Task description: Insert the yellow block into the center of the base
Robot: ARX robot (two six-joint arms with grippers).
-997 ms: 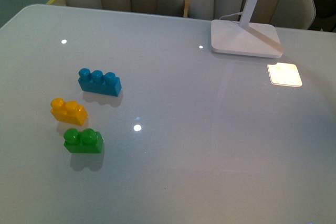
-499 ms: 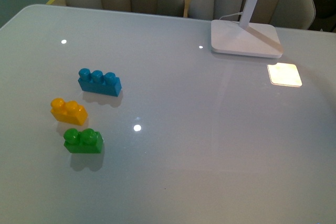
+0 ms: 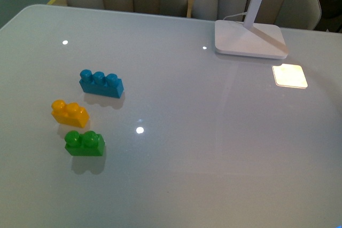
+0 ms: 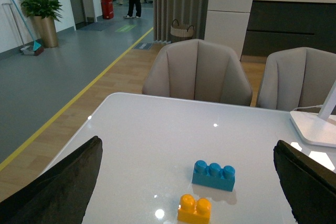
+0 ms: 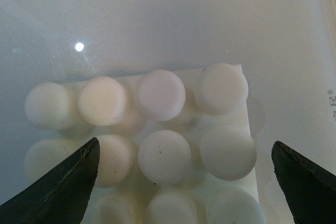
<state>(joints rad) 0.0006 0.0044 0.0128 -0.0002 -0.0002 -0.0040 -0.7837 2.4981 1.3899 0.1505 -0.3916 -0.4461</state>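
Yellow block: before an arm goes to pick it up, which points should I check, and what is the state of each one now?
1. Yellow block upright, studs up, nothing gripping it: ok.
2. Gaps to blue brick and green brick: it stands apart from both, ok.
3. Left gripper open and empty: ok.
4. Right gripper open and empty: ok.
5. Base studs bare where visible: ok.
6. Where the base lies relative to the block: cannot tell, because the front view does not show it.
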